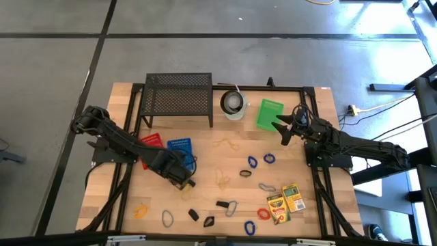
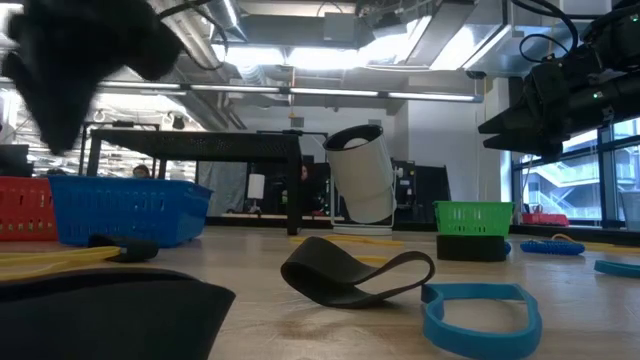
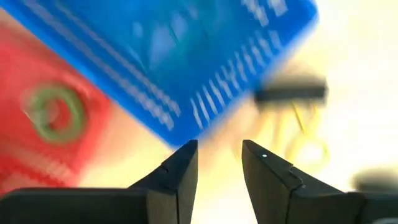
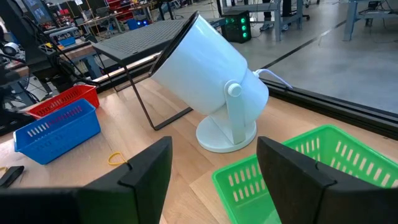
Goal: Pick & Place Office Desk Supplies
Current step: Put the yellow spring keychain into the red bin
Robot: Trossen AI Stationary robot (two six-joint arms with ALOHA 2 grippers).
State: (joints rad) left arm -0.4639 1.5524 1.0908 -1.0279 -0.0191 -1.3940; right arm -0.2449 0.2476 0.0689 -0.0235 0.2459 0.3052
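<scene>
My left gripper (image 1: pixel 179 175) (image 3: pixel 219 155) points down over the wood just near of the blue basket (image 1: pixel 179 145) (image 3: pixel 186 56), open, with nothing between its fingers. Beside the blue basket stands a red basket (image 1: pixel 151 140) with a green rubber band (image 3: pixel 56 112) in it. A black clip (image 3: pixel 291 93) and a yellow band (image 3: pixel 306 134) lie close to the gripper. Rubber bands (image 1: pixel 252 162), clips (image 1: pixel 222 203) and two crayon boxes (image 1: pixel 285 203) lie loose on the near half of the table. My right gripper (image 1: pixel 283 130) (image 4: pixel 214 168) waits open at the right, by the green basket (image 1: pixel 270 113).
A black mesh rack (image 1: pixel 177 96) stands at the far edge, with a white cup-like lamp (image 1: pixel 233 104) (image 4: pixel 211 74) to its right. Right in front of the low camera lie a black band (image 2: pixel 350 275) and a blue band (image 2: pixel 480 310).
</scene>
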